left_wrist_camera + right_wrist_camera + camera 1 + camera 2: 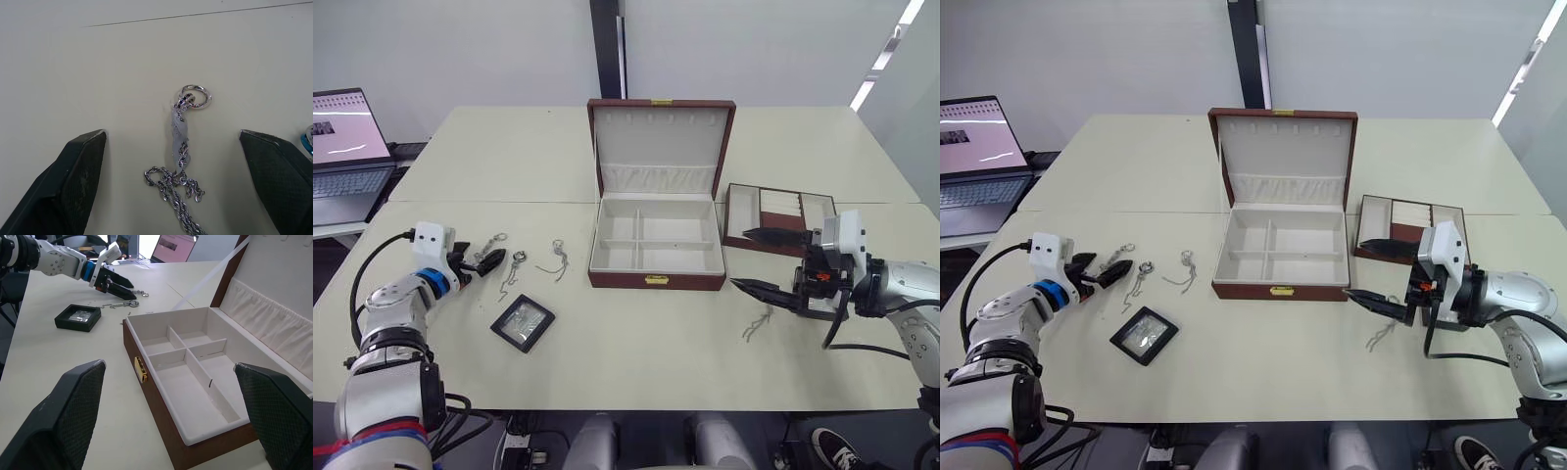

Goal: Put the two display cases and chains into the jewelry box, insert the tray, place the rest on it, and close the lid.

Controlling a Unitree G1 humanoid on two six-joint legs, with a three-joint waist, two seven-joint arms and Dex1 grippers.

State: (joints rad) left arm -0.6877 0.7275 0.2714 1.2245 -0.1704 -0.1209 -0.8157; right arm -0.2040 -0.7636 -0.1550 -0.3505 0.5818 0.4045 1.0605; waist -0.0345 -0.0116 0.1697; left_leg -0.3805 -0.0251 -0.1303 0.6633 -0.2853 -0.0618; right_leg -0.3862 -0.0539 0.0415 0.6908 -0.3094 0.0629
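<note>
Both pincers gape wide, the left pincer (173,142) straddling a chain (180,147) lying lengthwise between its fingers.

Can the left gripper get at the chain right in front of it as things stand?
Probably yes: the left gripper is open with its fingers on either side of the chain, which lies on bare table with nothing between.

Open laptop (347,157) with lit screen, just beyond the pale tabletop (636,362), off its far left corner.

4 chains (491,244), 2 display cases (522,323), 1 jewelry box (656,245), 1 tray (778,217), 1 laptop (347,157)
</note>
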